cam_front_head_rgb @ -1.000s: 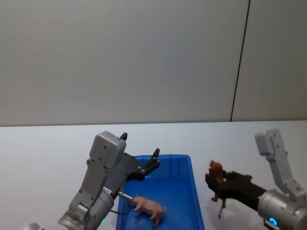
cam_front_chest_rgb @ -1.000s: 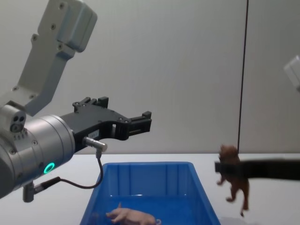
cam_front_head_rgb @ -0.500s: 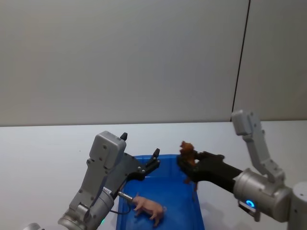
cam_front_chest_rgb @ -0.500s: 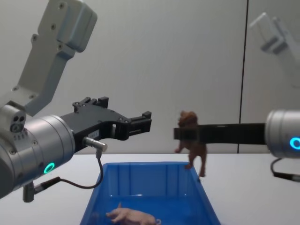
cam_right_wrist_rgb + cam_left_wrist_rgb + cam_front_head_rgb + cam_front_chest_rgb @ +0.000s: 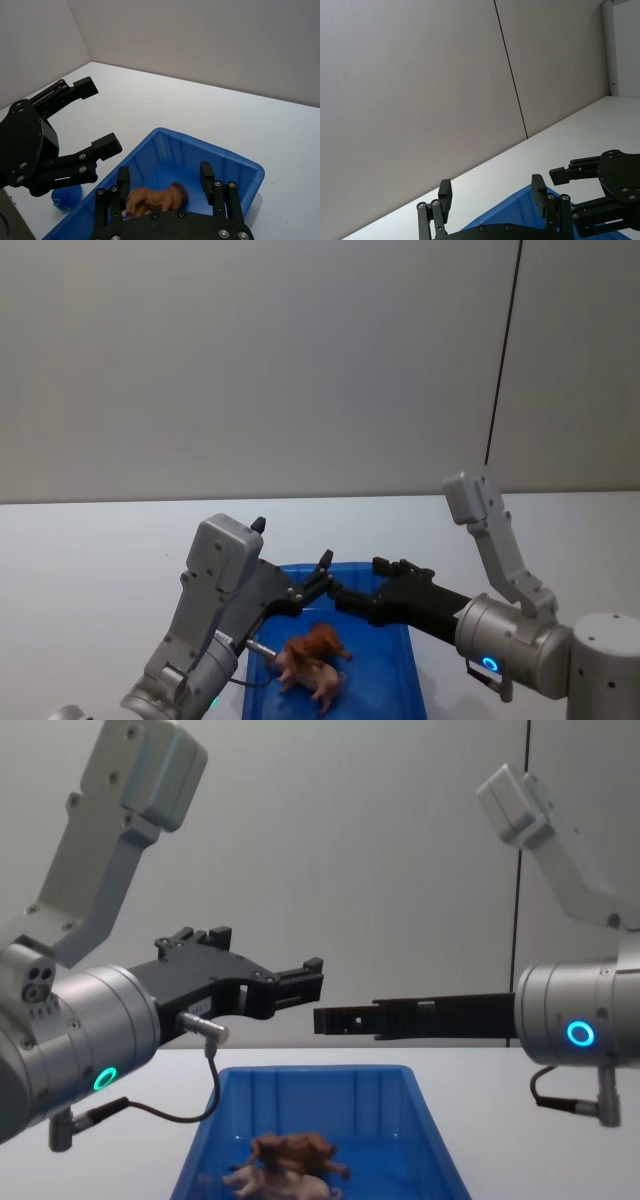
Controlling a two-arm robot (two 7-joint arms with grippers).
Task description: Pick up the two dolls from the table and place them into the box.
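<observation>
The reddish-brown lion [image 5: 318, 642] lies in the blue box [image 5: 408, 665], resting on the pale pink pig [image 5: 318, 678]. From the chest view the lion [image 5: 295, 1152] sits atop the pig [image 5: 270, 1182] near the box's front. My right gripper [image 5: 345, 598] hovers open above the box, holding nothing; in its wrist view the lion [image 5: 157, 197] lies free below the spread fingers [image 5: 206, 174]. My left gripper [image 5: 322, 575] also hangs open above the box's left side, its tips close to the right gripper's tips.
The white table [image 5: 100, 550] stretches around the box. A small blue duck toy [image 5: 67, 196] sits on the table just outside the box wall [image 5: 235, 162], below the left gripper [image 5: 100, 115]. A grey wall stands behind.
My right gripper carried the lion leftward from beside the box to above it, then opened. The lion dropped onto the pig inside the box. The left arm has not moved.
</observation>
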